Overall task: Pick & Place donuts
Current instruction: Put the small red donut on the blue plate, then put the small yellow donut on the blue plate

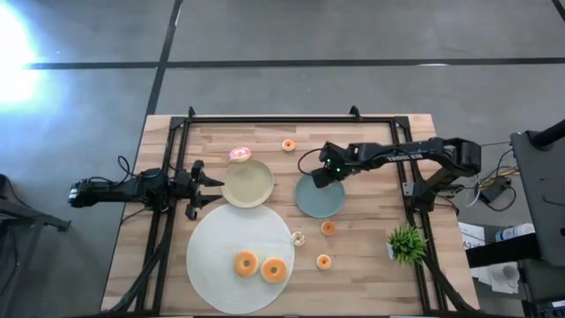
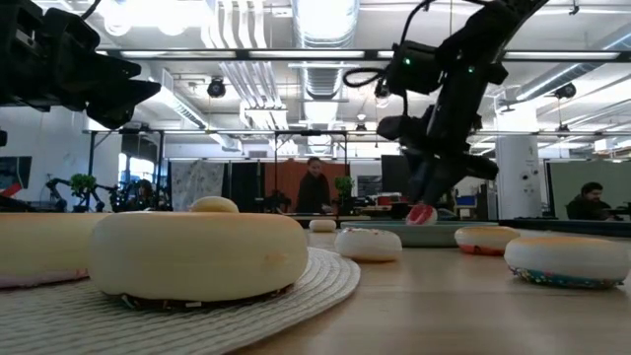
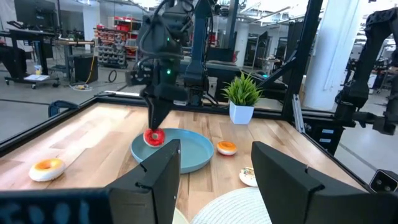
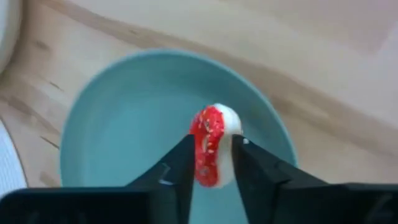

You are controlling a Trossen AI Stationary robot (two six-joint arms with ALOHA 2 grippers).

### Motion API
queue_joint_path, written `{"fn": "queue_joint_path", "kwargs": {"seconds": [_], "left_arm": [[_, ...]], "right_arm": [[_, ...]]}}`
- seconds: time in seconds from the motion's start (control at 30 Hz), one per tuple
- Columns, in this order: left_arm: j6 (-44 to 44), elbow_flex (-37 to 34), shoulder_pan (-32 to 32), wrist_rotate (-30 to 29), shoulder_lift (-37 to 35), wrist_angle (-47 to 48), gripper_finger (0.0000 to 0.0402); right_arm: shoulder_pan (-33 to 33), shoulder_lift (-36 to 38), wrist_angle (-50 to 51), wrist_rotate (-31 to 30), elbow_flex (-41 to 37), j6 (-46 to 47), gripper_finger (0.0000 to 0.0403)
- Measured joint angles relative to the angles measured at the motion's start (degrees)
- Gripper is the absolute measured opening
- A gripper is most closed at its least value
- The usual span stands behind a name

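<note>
My right gripper (image 1: 320, 179) hangs over the teal plate (image 1: 328, 205) and is shut on a tiny red-frosted donut (image 4: 210, 146), which also shows in the left wrist view (image 3: 153, 137) and the low view (image 2: 422, 214). My left gripper (image 1: 201, 186) is open and waits at the cream plate's (image 1: 248, 184) left side. A pink-frosted donut (image 1: 240, 155) lies at that plate's far rim. Two larger donuts (image 1: 246, 263) (image 1: 274, 270) rest flat on the white mat (image 1: 216, 243). Tiny donuts lie on the wood: orange ones (image 1: 289, 146) (image 1: 327, 228) (image 1: 323, 261) and a whitish one (image 1: 297, 238). My right gripper pinches the tiny red donut between its two fingers (image 4: 179, 167), which come from above, pointing down. The donut stands on edge in the hold, its red face (image 4: 205, 140) toward one finger and its pale underside toward the other. It hangs just above the teal plate's inside.
A small potted plant (image 1: 406, 240) stands near the table's right near corner. A black frame (image 1: 265, 117) runs along the far and side edges. Bare wood lies between the teal plate and the far rail. People show in the room beyond (image 2: 314, 187).
</note>
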State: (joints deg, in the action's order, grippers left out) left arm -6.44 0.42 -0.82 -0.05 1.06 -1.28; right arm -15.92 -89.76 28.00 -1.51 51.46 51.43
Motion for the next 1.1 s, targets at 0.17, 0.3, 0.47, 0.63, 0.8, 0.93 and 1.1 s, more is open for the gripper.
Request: {"fn": "queue_joint_path", "kwargs": {"seconds": [0.17,0.3,0.47,0.63,0.8,0.93,1.1], "left_arm": [[0.0,0.0,0.0,0.0,0.0,0.0,0.0172],[0.0,0.0,0.0,0.0,0.0,0.0,0.0172],[0.0,0.0,0.0,0.0,0.0,0.0,0.0172],[0.0,0.0,0.0,0.0,0.1,0.0,0.0172],[0.0,0.0,0.0,0.0,0.3,0.0,0.0172],[0.0,0.0,0.0,0.0,0.3,0.0,0.0172],[0.0,0.0,0.0,0.0,0.3,0.0,0.0172]], "right_arm": [[-0.1,-0.2,7.9,-2.9,2.8,-3.1,0.0177],[1.6,0.8,10.4,-11.0,6.2,-11.3,0.0202],[0.5,-1.6,1.8,-10.7,12.6,-27.2,0.0204],[-4.7,-13.2,0.3,-2.4,23.5,-42.0,0.0193],[-4.0,-22.4,5.0,-1.0,34.3,-57.4,0.0180],[-4.4,-27.0,7.1,-1.8,38.7,-62.8,0.0174],[-4.6,-31.2,9.1,-1.4,41.5,-64.6,0.0173]]}}
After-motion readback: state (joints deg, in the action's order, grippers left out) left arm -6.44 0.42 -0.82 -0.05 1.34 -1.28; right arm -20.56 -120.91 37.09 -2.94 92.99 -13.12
